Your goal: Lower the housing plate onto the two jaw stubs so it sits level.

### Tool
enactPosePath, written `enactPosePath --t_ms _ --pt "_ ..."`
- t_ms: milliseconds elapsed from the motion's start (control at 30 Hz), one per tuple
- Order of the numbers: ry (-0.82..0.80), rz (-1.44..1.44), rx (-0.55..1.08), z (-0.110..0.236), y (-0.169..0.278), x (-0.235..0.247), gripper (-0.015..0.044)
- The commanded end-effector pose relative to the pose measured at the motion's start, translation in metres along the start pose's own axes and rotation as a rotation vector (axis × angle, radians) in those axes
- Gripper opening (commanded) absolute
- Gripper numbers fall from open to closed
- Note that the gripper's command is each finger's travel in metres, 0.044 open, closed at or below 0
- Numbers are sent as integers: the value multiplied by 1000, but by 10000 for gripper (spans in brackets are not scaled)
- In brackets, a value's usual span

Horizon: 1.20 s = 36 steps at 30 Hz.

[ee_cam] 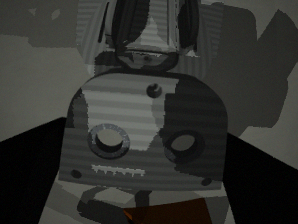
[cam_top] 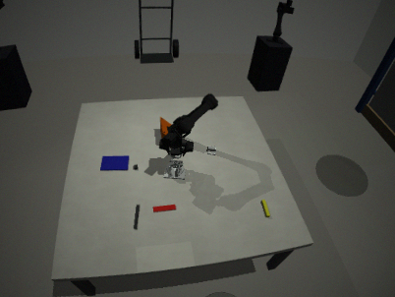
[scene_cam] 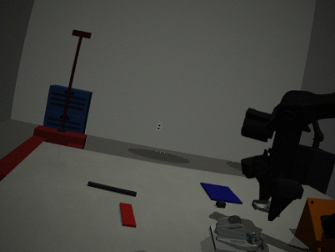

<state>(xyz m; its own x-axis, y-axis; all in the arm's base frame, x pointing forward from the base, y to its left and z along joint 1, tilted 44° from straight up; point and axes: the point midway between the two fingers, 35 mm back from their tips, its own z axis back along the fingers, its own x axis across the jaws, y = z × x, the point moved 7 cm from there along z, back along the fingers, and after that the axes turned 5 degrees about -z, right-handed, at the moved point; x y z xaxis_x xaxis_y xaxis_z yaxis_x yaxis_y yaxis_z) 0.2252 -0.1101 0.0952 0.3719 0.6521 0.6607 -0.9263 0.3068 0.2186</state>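
Observation:
The housing plate [ee_cam: 142, 110] [scene_cam: 261, 204] is a pale metal plate with two round holes. My gripper [ee_cam: 144, 133] [scene_cam: 267, 209] [cam_top: 176, 151] is shut on it, one black finger at each side edge. The metal gripper assembly [cam_top: 175, 170] [scene_cam: 237, 234] stands on the table. In the exterior view the plate is higher than the assembly and off to its right, apart from it. In the wrist view the assembly shows beyond the plate's far edge, with two dark long parts that look like the jaws. The stubs cannot be made out.
An orange block [cam_top: 165, 127] [scene_cam: 315, 225] [ee_cam: 172, 212] stands close behind my arm. A blue panel [cam_top: 114, 163] [scene_cam: 221, 194], small black block [cam_top: 136, 167] [scene_cam: 221, 204], red bar [cam_top: 164, 208] [scene_cam: 127, 215], black rod [cam_top: 137, 216] [scene_cam: 112, 189], yellow bar [cam_top: 265, 208] and small metal part [cam_top: 211, 150] lie around.

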Motion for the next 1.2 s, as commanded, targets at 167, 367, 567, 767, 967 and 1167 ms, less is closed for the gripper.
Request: enactPosePath --t_ms 167,367,567,767,967,1167 --pt "5 4 2 0 1 0 351" --pt "5 9 3 0 1 0 351" --pt "5 9 3 0 1 0 351" --pt "5 9 3 0 3 0 351" --pt "5 9 3 0 3 0 351" --pt "5 9 2 -7 2 0 351"
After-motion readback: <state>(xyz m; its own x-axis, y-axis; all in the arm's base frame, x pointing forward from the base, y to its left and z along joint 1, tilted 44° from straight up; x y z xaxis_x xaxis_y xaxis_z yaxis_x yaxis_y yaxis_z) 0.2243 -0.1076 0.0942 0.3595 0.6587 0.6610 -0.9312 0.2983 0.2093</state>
